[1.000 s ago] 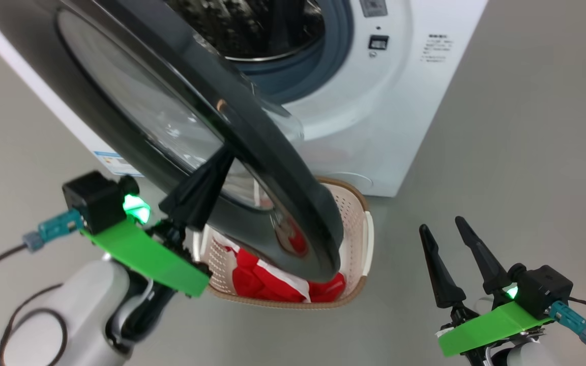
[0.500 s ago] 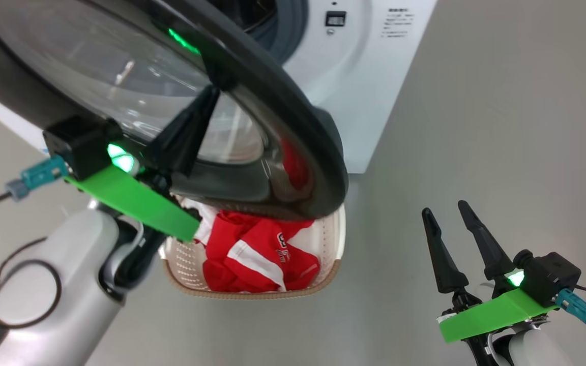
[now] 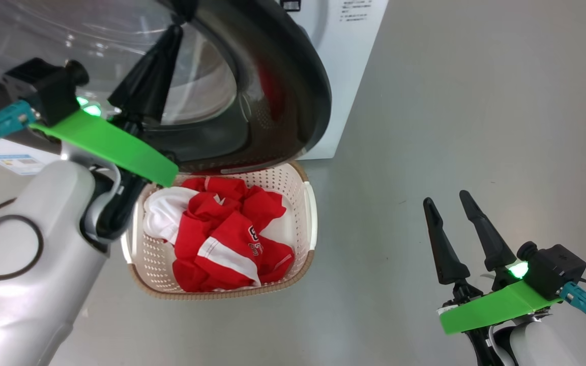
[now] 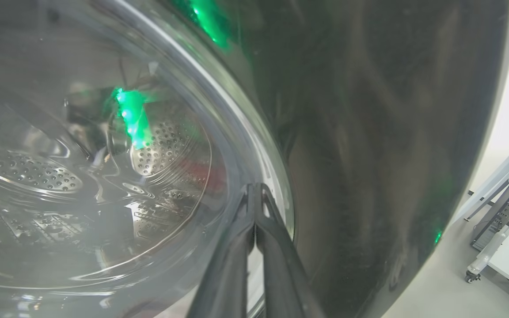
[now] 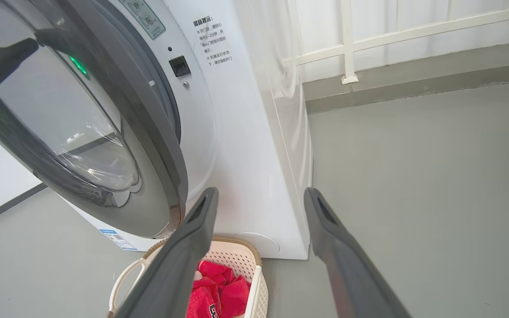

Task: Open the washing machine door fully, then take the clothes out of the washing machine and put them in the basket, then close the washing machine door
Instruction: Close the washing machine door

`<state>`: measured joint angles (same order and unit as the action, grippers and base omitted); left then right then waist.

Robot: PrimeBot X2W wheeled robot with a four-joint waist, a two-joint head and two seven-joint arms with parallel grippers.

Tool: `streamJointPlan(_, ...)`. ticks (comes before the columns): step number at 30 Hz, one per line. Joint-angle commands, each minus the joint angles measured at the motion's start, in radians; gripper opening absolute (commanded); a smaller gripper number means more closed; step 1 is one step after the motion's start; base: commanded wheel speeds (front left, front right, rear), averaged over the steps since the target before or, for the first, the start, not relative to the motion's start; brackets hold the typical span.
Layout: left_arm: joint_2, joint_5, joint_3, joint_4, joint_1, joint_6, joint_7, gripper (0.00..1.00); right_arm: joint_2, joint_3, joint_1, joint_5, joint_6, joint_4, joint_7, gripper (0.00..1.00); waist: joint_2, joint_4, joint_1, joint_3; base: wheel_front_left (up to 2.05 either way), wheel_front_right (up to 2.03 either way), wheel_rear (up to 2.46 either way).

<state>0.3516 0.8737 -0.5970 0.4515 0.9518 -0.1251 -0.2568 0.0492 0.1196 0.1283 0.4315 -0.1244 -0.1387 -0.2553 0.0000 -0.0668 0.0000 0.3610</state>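
The washing machine door (image 3: pixel 283 86), its glossy black rim ringing a bulging glass window (image 3: pixel 196 86), filled the upper left of the head view and stood ajar, angled away from the front of the white washing machine (image 5: pixel 245 145). Seen from the right wrist, its lower edge hung above the cream perforated basket (image 3: pixel 277 178), which sat on the grey floor (image 3: pixel 425 101) at the machine's foot. In the head view the basket lay at lower centre. The clothes (image 3: pixel 222 234), crumpled red garments with white parts and a printed number, were heaped inside it. The perforated steel drum (image 4: pixel 29 172) showed through the glass in the left wrist view.

The left gripper (image 3: pixel 171 35) reached up the left of the head view in front of the door, its jaws pressed together and pinching nothing. In its own wrist view the tips lay where the glass met the rim; whether they touched the door could not be told. The right gripper (image 3: pixel 445 197) hovered over bare floor at the lower right, well apart from the basket, its jaws spread and empty.
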Motion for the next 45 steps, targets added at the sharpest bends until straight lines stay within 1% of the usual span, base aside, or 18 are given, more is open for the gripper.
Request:
streamJointPlan(1,0.030,-0.012,0.046,-0.008,0.038,-0.006,-0.005,0.00,0.001,0.022,0.017,0.009,-0.006,0.028,-0.006,1.00,0.0000,-0.007,0.0000,0.004,0.00,0.00,0.00)
streamJointPlan(11,0.024,-0.015,0.043,-0.001,0.004,-0.006,-0.005,0.00,0.001,0.009,0.012,0.004,-0.006,0.026,-0.006,1.00,0.0000,0.011,0.0000,-0.010,0.00,0.00,0.00)
streamJointPlan(17,0.018,-0.034,0.056,-0.009,-0.078,-0.006,-0.005,0.00,0.001,0.003,-0.004,-0.005,-0.006,0.018,-0.006,1.00,0.0000,0.028,0.0000,-0.047,0.00,0.00,0.00)
streamJointPlan(21,0.007,-0.052,0.086,-0.018,-0.151,-0.006,-0.005,0.00,0.001,-0.002,-0.019,-0.013,-0.006,0.013,-0.006,1.00,0.0000,0.042,0.0000,-0.075,0.00,0.00,0.00)
streamJointPlan(28,-0.011,-0.098,0.167,-0.035,-0.299,-0.006,-0.005,0.00,0.001,-0.013,-0.049,-0.027,-0.006,0.005,-0.006,1.00,0.0000,0.062,0.0000,-0.126,0.00,0.00,0.00)
streamJointPlan(30,-0.016,-0.114,0.195,-0.039,-0.344,-0.006,-0.005,0.07,0.001,-0.017,-0.059,-0.030,-0.006,0.002,-0.006,1.00,0.0000,0.068,0.0000,-0.141,0.00,0.00,0.00)
streamJointPlan(31,-0.019,-0.123,0.210,-0.042,-0.366,-0.006,-0.005,0.16,0.001,-0.019,-0.064,-0.032,-0.006,0.001,-0.006,1.00,0.0000,0.070,0.0000,-0.148,0.00,0.00,0.00)
streamJointPlan(32,-0.023,-0.131,0.224,-0.045,-0.389,-0.006,-0.005,0.20,0.001,-0.021,-0.070,-0.033,-0.006,0.000,-0.006,1.00,0.0000,0.072,0.0000,-0.156,0.00,0.00,0.00)
streamJointPlan(35,-0.029,-0.163,0.259,-0.050,-0.453,-0.006,-0.005,0.36,0.001,-0.027,-0.086,-0.037,-0.006,-0.003,-0.006,1.00,0.0000,0.077,0.0000,-0.179,0.00,0.00,0.00)
streamJointPlan(39,-0.039,-0.210,0.310,-0.058,-0.529,-0.006,-0.005,0.48,0.001,-0.034,-0.109,-0.042,-0.006,-0.005,-0.006,1.00,0.0000,0.079,0.0000,-0.204,0.00,0.00,0.00)
streamJointPlan(40,-0.042,-0.220,0.325,-0.062,-0.549,-0.006,-0.005,0.55,0.001,-0.037,-0.115,-0.043,-0.006,-0.005,-0.006,1.00,0.0000,0.078,0.0000,-0.210,0.00,0.00,0.00)
streamJointPlan(42,-0.048,-0.237,0.358,-0.066,-0.590,-0.006,-0.005,0.76,0.001,-0.041,-0.128,-0.045,-0.006,-0.005,-0.006,1.00,0.0000,0.073,0.0000,-0.222,0.00,0.00,0.00)
streamJointPlan(43,-0.052,-0.243,0.377,-0.070,-0.610,-0.006,-0.005,0.85,0.001,-0.043,-0.134,-0.045,-0.006,-0.005,-0.006,1.00,0.0000,0.070,0.0000,-0.229,0.00,0.00,0.00)
streamJointPlan(45,-0.058,-0.259,0.412,-0.079,-0.652,-0.006,-0.005,0.99,0.001,-0.049,-0.147,-0.044,-0.006,-0.004,-0.006,1.00,0.0000,0.064,0.0000,-0.240,0.00,0.00,0.00)
